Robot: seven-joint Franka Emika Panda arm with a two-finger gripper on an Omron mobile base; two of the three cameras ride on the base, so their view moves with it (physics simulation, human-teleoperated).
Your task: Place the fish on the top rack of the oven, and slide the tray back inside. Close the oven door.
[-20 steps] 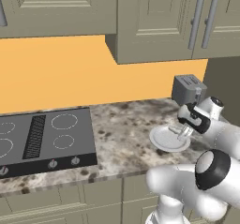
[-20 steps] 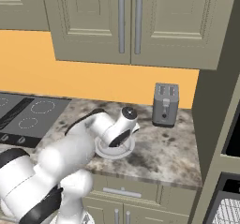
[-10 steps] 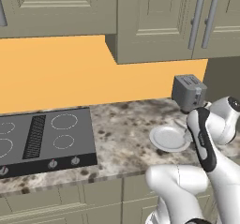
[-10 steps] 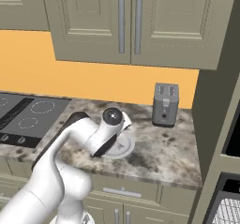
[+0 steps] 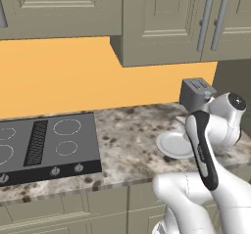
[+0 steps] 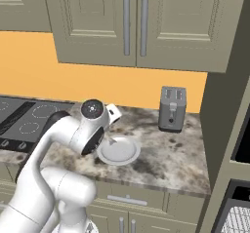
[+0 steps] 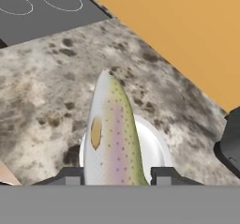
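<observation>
My gripper (image 7: 116, 176) is clamped on the fish (image 7: 111, 134) around its middle, above the plate (image 7: 154, 148), but I fear it could slip out on a fast swing toward the oven.

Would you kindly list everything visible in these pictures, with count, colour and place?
fish: one, silver-grey with pink and olive speckles, between the fingertips, above the plate
plate: one, white, round, on the counter
toaster: one, grey, at the wall, right of the plate
cooktop: one, dark grey, set into the counter at left
counter: one, speckled stone
wall cabinets: several, olive-grey, above the counter
gripper: one, dark fingertips, shut on the fish
</observation>
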